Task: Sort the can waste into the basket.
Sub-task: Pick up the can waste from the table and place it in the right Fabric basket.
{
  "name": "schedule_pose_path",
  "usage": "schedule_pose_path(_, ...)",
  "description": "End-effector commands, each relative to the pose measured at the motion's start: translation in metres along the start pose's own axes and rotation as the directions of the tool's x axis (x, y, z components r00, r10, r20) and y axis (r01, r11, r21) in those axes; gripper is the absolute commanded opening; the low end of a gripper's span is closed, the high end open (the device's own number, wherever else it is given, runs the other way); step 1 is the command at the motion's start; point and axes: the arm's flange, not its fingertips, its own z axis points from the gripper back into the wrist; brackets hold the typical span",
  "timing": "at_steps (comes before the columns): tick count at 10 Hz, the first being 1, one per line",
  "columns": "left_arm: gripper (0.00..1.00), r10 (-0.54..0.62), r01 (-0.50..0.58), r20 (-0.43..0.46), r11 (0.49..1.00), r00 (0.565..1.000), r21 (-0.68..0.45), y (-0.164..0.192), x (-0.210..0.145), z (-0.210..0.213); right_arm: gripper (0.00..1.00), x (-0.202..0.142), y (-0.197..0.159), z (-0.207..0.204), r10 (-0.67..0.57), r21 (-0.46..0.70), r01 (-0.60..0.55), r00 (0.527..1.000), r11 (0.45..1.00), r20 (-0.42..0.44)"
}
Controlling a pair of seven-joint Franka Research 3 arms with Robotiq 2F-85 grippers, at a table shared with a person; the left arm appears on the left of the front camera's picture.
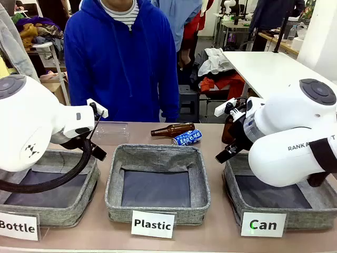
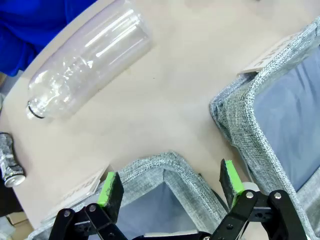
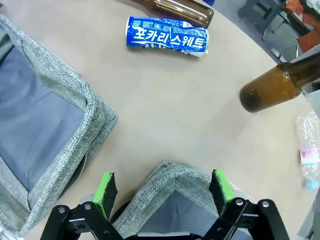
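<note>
Tan tabletop (image 1: 216, 240) stretches across the front view, and a person (image 1: 124, 58) in a blue hoodie stands at its far side. On your near side you have three grey fabric baskets in a row: the Bottle basket (image 1: 63, 208) on the robot's left, the Plastic basket (image 1: 118, 203) in the middle and the Can basket (image 1: 305, 219) on the right.

The blue can (image 1: 188, 138) lies on its side on the table behind the Plastic basket's far right corner, just beside a brown bottle (image 1: 172, 129) that also lies flat. A second brown bottle (image 1: 227, 130) stands upright farther right, partly hidden by the right arm (image 1: 295, 142). A clear plastic bottle (image 1: 111, 132) lies behind the gap between the Bottle basket and the Plastic basket. In the left wrist view you can see the silver can (image 2: 10, 162) at the picture's edge, lying on the table near that plastic bottle's mouth. Both cans are on the table, outside the Can basket.

Your left gripper (image 2: 170, 186) hangs over a basket corner with its jaws spread wide and nothing between the green pads. Your right gripper (image 3: 162, 189) is likewise wide open and empty, poised above a basket corner, with the blue can well ahead of it across bare table.
</note>
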Motion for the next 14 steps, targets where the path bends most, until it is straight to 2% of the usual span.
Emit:
schedule_pose_path(1,1.00,0.000,0.000,0.000,1.000,1.000,0.000,0.0000,0.0000,0.0001,1.00,0.0000,0.0000,0.0000,0.000,0.000,0.000,1.000,1.000,0.000)
schedule_pose_path(14,1.00,0.000,0.000,0.000,1.000,1.000,0.000,0.0000,0.0000,0.0001,1.00,0.0000,0.0000,0.0000,0.000,0.000,0.000,1.000,1.000,0.000)
